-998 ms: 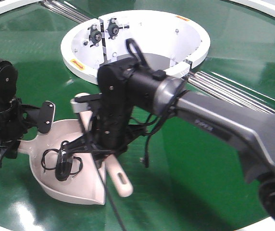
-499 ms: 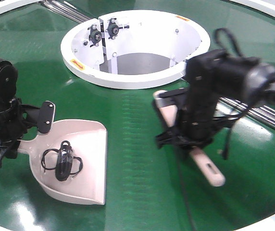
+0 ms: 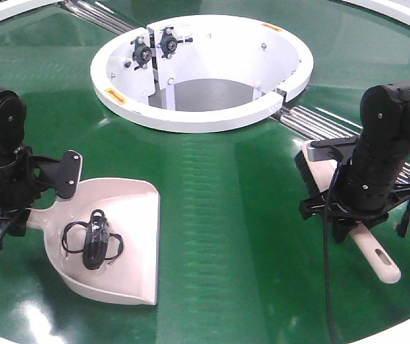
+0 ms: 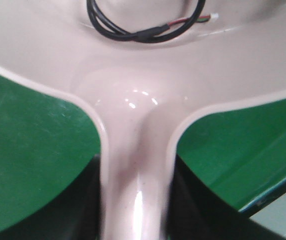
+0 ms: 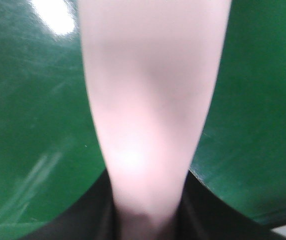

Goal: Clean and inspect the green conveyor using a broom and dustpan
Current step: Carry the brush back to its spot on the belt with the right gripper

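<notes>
The right gripper [image 3: 354, 218], clamped on the handle of the broom [image 3: 384, 266], has moved rightward, well apart from the dustpan [image 3: 130, 215]. The left gripper [image 3: 3, 213] is closed on the dustpan handle.

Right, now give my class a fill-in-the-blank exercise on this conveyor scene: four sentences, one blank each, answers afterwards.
1. The black cable lies in the ____.
2. The right gripper is shut on the ____.
3. The left gripper holds that pan by its ____.
4. The green conveyor's central ring is ____.
Missing words: dustpan; broom; handle; white.
</notes>
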